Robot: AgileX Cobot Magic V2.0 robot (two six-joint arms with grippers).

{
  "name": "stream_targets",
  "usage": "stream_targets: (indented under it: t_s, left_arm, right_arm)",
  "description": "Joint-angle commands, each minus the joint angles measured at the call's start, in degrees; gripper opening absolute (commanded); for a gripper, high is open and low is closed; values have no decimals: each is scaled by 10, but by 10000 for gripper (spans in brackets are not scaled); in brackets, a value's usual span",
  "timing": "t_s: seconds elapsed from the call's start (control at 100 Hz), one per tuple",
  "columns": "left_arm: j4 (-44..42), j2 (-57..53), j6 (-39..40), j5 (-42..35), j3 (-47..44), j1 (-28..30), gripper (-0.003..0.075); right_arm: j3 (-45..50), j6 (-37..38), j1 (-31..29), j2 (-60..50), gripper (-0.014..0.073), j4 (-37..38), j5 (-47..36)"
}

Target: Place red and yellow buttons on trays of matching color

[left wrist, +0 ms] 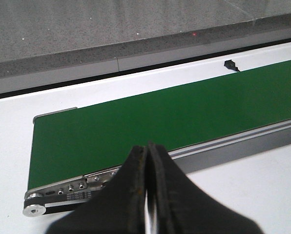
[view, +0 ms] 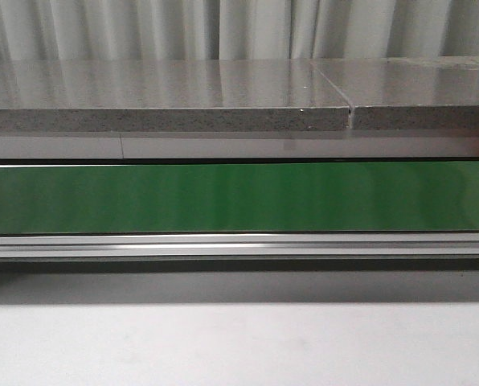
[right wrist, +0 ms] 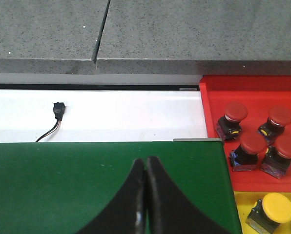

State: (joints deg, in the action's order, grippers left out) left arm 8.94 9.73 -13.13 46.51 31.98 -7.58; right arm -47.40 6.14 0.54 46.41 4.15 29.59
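Observation:
In the right wrist view a red tray [right wrist: 214,105] holds several red buttons [right wrist: 235,119], and below it a yellow tray [right wrist: 240,204] holds a yellow button [right wrist: 275,208]. Both trays stand just past the end of the green conveyor belt [right wrist: 87,180]. My right gripper [right wrist: 145,163] hangs shut over that belt with nothing between its fingers. My left gripper [left wrist: 148,148] is also shut and empty, above the near rail at the other end of the belt [left wrist: 160,117]. The belt [view: 239,197] carries no buttons in the front view, where neither gripper appears.
A grey stone counter [view: 167,96] runs behind the belt, with a seam [view: 350,112] in it. A small black sensor on a wire [right wrist: 58,111] sits on the white strip behind the belt. An aluminium rail [view: 239,245] edges the belt's near side.

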Motion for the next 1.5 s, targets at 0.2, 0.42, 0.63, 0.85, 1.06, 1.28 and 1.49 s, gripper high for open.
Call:
stream_targets:
  t_s: [0.2, 0.42, 0.63, 0.85, 1.06, 1.28, 1.49]
  left_arm:
    - [11, 7, 1, -41, 14, -5, -21]
    - [11, 7, 1, -41, 14, -5, -21]
    - [11, 7, 1, -41, 14, -5, -21]
    - [11, 7, 1, -41, 14, -5, -21]
    - [11, 7, 1, -41, 14, -5, -21]
    - [11, 7, 1, -41, 14, -5, -21]
    - [11, 7, 1, -41, 14, -5, -21]
  right_arm:
    - [27, -5, 0, -65, -116, -5, -67]
    - [57, -5, 2, -118, -116, -11, -74]
    - [106, -5, 2, -184, -116, -18, -120]
    - [211, -5, 2, -243, -116, -18, -260]
    - [324, -10, 1, -298, -116, -6, -351]
    - [422, -31, 1, -368, -116, -45, -356]
    - [481, -31, 1, -452, -116, -37, -319]
